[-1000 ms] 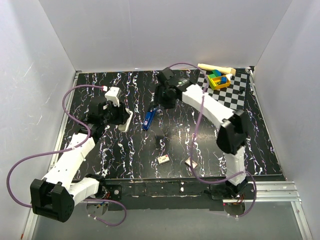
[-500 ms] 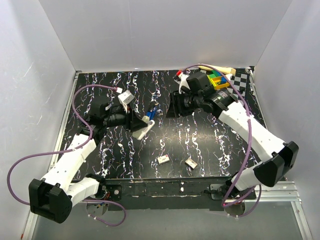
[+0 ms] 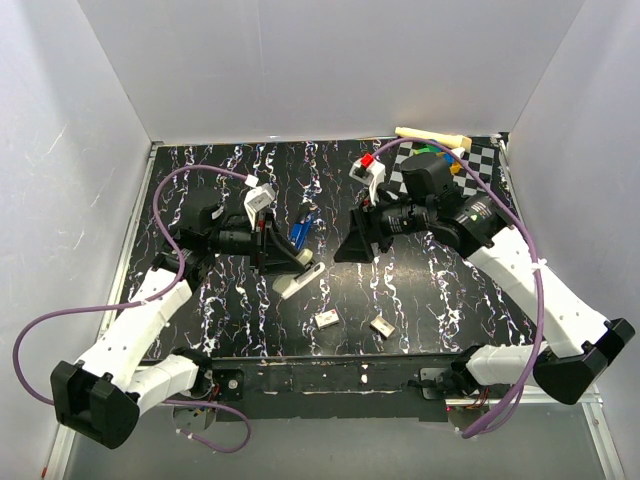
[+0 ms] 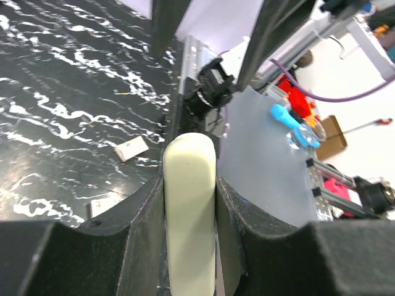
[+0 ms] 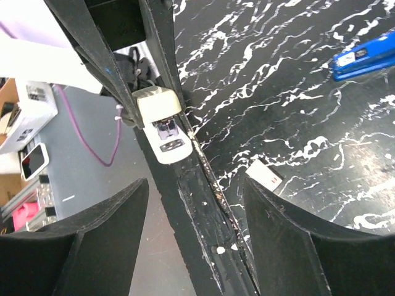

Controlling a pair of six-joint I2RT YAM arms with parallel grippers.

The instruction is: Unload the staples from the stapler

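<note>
The stapler [image 3: 298,233], slim and dark blue, lies on the black marbled table near the middle; it also shows at the right wrist view's upper right [image 5: 364,55]. No gripper touches it. My left gripper [image 3: 285,262] hangs just left of and nearer than it, shut on a second, cream-white stapler [image 3: 301,280]. That cream body fills the gap between the black fingers [image 4: 189,185]. My right gripper [image 3: 347,252] hovers right of the blue stapler. It is open [image 5: 194,191] with nothing between the fingers and faces the cream stapler [image 5: 159,123].
Two small pale boxes [image 3: 326,319] [image 3: 381,325] lie near the table's front edge. A checkered mat [image 3: 482,160] with coloured blocks [image 3: 437,158] and a pale wooden stick [image 3: 428,134] sits at the back right. White walls enclose three sides.
My left gripper carried the cream stapler right and nearer, toward the table's middle. My right arm swung back from the far centre; its gripper now sits right of the blue stapler, which stayed put.
</note>
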